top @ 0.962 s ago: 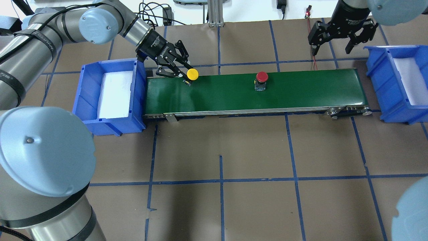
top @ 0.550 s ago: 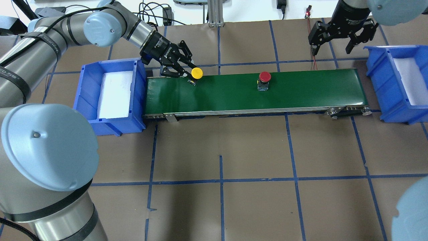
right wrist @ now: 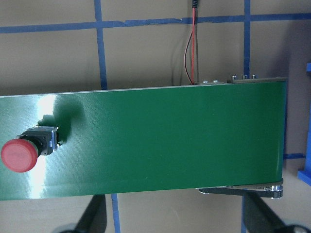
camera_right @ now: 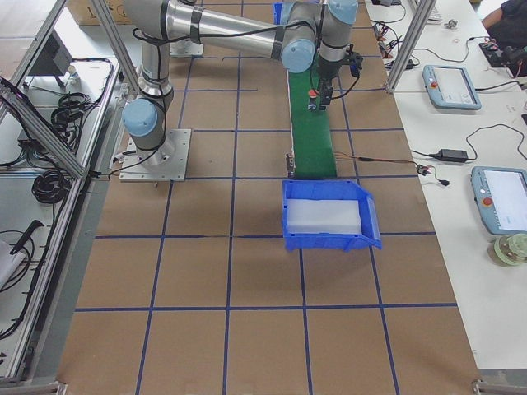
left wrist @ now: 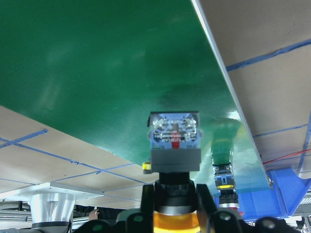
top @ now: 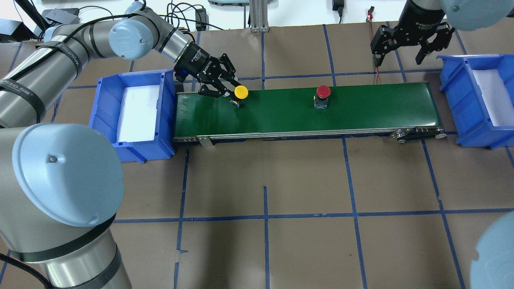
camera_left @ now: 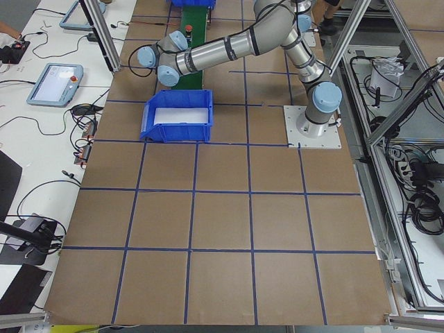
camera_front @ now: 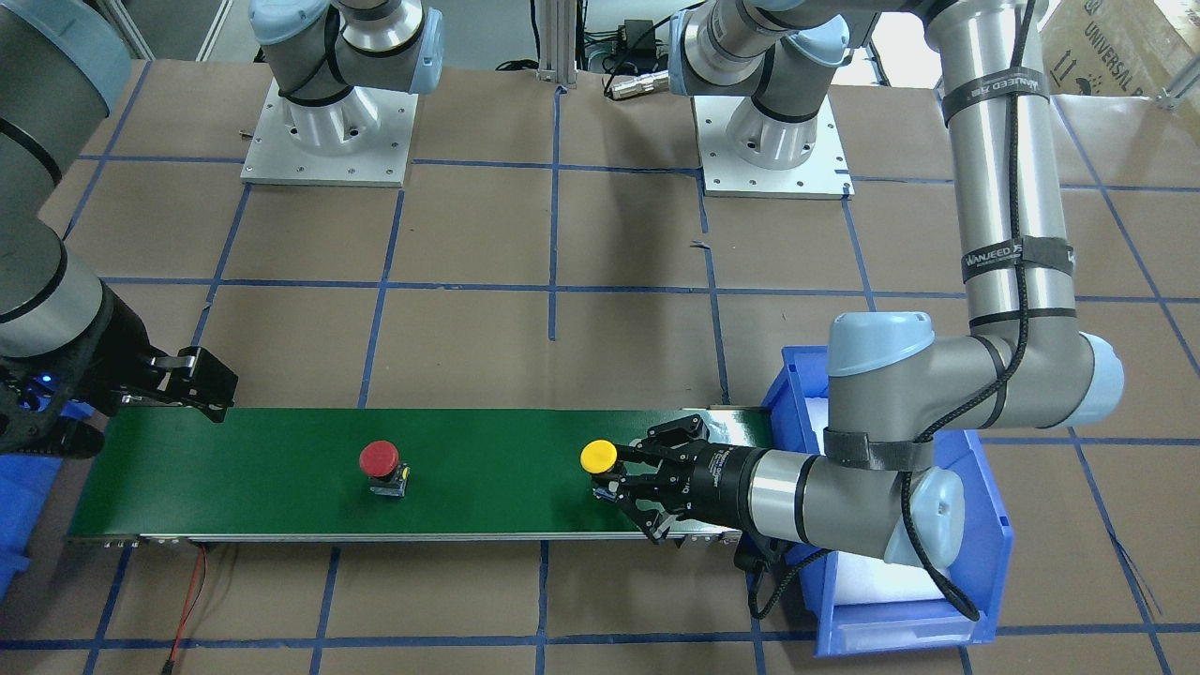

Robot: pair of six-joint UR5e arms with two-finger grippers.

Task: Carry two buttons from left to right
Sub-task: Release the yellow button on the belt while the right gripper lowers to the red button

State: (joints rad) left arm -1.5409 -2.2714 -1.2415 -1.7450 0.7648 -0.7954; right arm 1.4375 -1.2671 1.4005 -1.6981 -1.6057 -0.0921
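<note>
Placement of the second button is the step in hand, we judge. The left jaws pinch the yellow-capped mushroom-head push-button [top: 240,93] by its black collar at the left end of the long green conveyor belt [top: 361,108]. The next move calls for seating its grey contact block flat, then letting go. The red-capped push-button [top: 322,95] stands mid-belt. The right jaws hang spread and empty off the belt's far edge, toward its right end. We count two buttons, one belt and two blue plastic bins, left [top: 105,108] and right [top: 453,86], on the brown table [top: 305,180].
</note>
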